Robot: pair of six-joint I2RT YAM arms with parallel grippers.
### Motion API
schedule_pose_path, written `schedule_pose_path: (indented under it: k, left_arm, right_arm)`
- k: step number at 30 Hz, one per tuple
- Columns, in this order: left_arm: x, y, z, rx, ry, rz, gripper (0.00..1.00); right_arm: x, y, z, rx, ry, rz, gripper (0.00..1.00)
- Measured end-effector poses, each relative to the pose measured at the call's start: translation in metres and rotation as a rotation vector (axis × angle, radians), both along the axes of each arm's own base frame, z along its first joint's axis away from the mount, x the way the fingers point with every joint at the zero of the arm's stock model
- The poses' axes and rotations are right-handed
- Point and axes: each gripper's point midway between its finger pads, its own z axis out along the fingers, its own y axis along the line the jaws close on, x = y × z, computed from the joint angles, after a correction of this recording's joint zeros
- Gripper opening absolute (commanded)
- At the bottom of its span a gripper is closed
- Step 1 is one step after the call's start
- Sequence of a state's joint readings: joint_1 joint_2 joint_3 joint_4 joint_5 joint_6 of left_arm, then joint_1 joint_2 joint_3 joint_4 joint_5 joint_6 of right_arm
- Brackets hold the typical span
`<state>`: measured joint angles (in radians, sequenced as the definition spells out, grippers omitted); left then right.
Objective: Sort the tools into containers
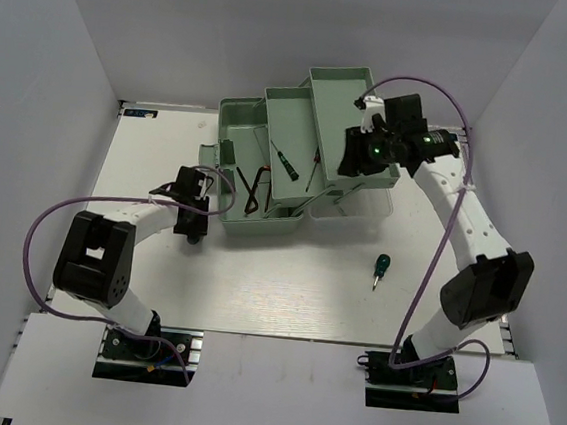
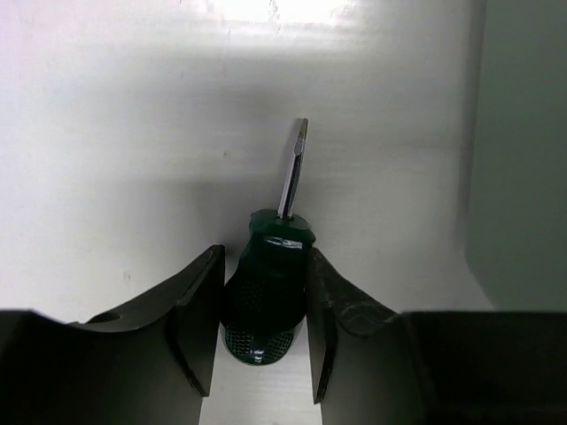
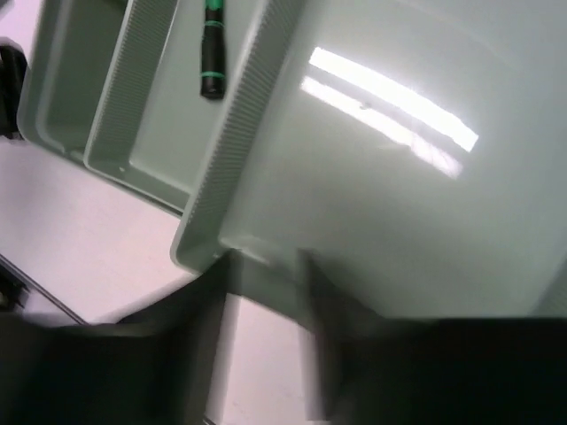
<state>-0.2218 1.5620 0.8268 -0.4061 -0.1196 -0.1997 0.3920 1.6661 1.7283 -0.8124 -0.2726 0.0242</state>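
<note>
One green screwdriver [image 2: 266, 297] sits clamped in left gripper [image 2: 264, 258].

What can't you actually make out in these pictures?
Top view: the green screwdriver is hidden under the left claw.
Right wrist view: blur smears the right claw; whether it grips the tray rim is unclear.
Right wrist view: a black-and-green tool is cut off by the top edge.

Your left gripper [image 2: 264, 261] sits left of the toolbox [image 1: 262, 222], clamped on a green screwdriver [image 2: 266, 301]; your right gripper [image 3: 266, 274] hangs above it, jaws apart.
</note>
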Motion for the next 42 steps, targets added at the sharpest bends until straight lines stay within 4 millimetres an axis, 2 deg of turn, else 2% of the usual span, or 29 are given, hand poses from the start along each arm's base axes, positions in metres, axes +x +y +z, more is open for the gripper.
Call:
schedule_pose_path:
  k: [3,6,7,11,14,15,17,19,20,22,25,27,30,32,35,37,39,40,41,42]
  left_arm:
    - [-0.012,0.002,0.011,-0.008,0.021,0.036,0.00]
    - [-0.014,0.003,0.053,-0.036,-0.054,0.070,0.00]
    - [-0.011,0.002,0.074,-0.050,-0.102,0.078,0.00]
    - [0.018,-0.011,0.180,-0.145,-0.352,0.059,0.00]
    - [0.044,-0.040,0.253,-0.277,-0.513,-0.040,0.00]
    - [0.053,-0.054,0.274,-0.329,-0.546,-0.089,0.00]
    - [0.077,-0.084,0.310,-0.427,-0.608,-0.189,0.00]
    - [0.103,-0.118,0.333,-0.530,-0.633,-0.294,0.00]
    - [0.119,-0.137,0.342,-0.579,-0.648,-0.346,0.00]
    - [0.141,-0.174,0.343,-0.668,-0.626,-0.432,0.00]
    - [0.165,-0.227,0.335,-0.774,-0.573,-0.530,0.00]
    - [0.175,-0.257,0.324,-0.828,-0.538,-0.571,0.00]
    - [0.174,-0.294,0.303,-0.891,-0.467,-0.600,0.00]
    - [0.170,-0.312,0.289,-0.920,-0.424,-0.603,0.00]
    - [0.162,-0.334,0.279,-0.952,-0.389,-0.612,0.02]
    - [0.158,-0.347,0.277,-0.967,-0.378,-0.616,0.17]
    - [0.156,-0.357,0.279,-0.976,-0.379,-0.619,0.37]
    - [0.155,-0.360,0.280,-0.978,-0.382,-0.619,0.62]
    - [0.156,-0.362,0.280,-0.976,-0.387,-0.617,0.70]
    - [0.156,-0.363,0.280,-0.976,-0.387,-0.610,0.73]
  right_arm:
    - [-0.010,-0.024,0.006,-0.004,-0.024,-0.036,0.06]
    - [-0.028,-0.052,0.011,-0.011,-0.071,-0.078,0.06]
    - [-0.035,-0.061,0.013,-0.012,-0.085,-0.093,0.06]
    - [-0.059,-0.085,0.015,-0.034,-0.141,-0.122,0.08]
    - [-0.073,-0.102,-0.007,-0.080,-0.132,-0.146,0.07]
    - [-0.078,-0.108,-0.021,-0.105,-0.114,-0.155,0.08]
    - [-0.092,-0.120,-0.053,-0.152,-0.039,-0.172,0.31]
    - [-0.109,-0.131,-0.087,-0.201,0.050,-0.186,0.47]
    - [-0.118,-0.136,-0.102,-0.223,0.098,-0.192,0.51]
    - [-0.134,-0.144,-0.123,-0.254,0.171,-0.201,0.56]
    - [-0.141,-0.148,-0.134,-0.262,0.202,-0.219,0.61]
    - [-0.146,-0.150,-0.140,-0.260,0.214,-0.235,0.63]
    - [-0.152,-0.154,-0.151,-0.257,0.249,-0.265,0.64]
    - [-0.157,-0.155,-0.159,-0.252,0.280,-0.289,0.64]
    - [-0.161,-0.157,-0.170,-0.234,0.322,-0.332,0.64]
    - [-0.163,-0.158,-0.177,-0.222,0.349,-0.361,0.64]
    - [-0.163,-0.159,-0.181,-0.211,0.370,-0.383,0.66]
    - [-0.163,-0.159,-0.183,-0.207,0.378,-0.392,0.68]
    - [-0.162,-0.159,-0.185,-0.201,0.385,-0.400,0.69]
    - [-0.161,-0.159,-0.186,-0.194,0.390,-0.407,0.69]
